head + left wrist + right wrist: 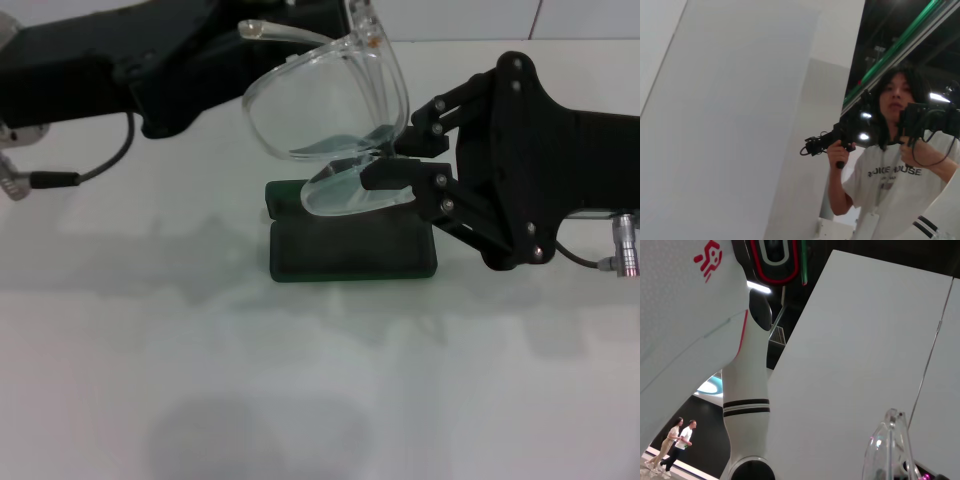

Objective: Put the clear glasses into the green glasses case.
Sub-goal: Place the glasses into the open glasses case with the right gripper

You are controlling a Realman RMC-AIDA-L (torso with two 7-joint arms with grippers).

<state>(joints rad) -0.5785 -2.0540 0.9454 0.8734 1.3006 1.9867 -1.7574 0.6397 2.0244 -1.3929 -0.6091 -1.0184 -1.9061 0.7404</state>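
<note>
Transparent plastic is what the right gripper [385, 165] carries: the clear glasses [330, 110] hang in the air, clenched at the frame between the two lenses by the black linkage fingers [395, 178], so the front of the frame faces the head camera and one arm juts up behind. They are held directly above the green glasses case [352, 240], which sits on the white table [320, 380] just below the lower lens. I judge this grip at the bridge keeps both lenses free to drop in together. Whether the case lid stands open is hard to tell, as the glasses and gripper cover its upper part. The left gripper [225, 55] reaches in from the far side, near the upper lens, perhaps to steady the frame; its fingers are hidden, so its state cannot be told. Right wrist view shows a clear lens edge [890, 450] close to its camera
</note>
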